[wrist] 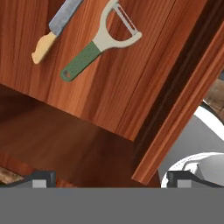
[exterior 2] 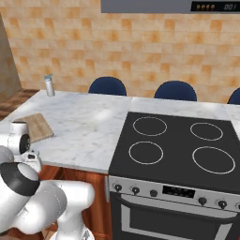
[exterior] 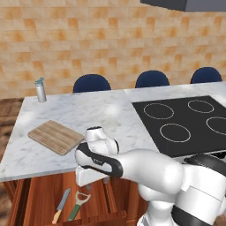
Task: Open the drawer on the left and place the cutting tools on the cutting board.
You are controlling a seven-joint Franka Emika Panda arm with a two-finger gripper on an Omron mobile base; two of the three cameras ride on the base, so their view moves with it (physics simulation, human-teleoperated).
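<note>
Open drawer with knife and peeler side by side; gripper wide, risking nudging both.

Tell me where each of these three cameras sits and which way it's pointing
Left base view: behind the arm, left side, looking down over the counter, cutting board and open drawer; arm at lower right.
Right base view: behind, right side, facing the stove; arm at lower left.
Hand view: on the hand, looking into the drawer at knife and peeler; fingertips at bottom.
Base views share counter, board, stove.
</note>
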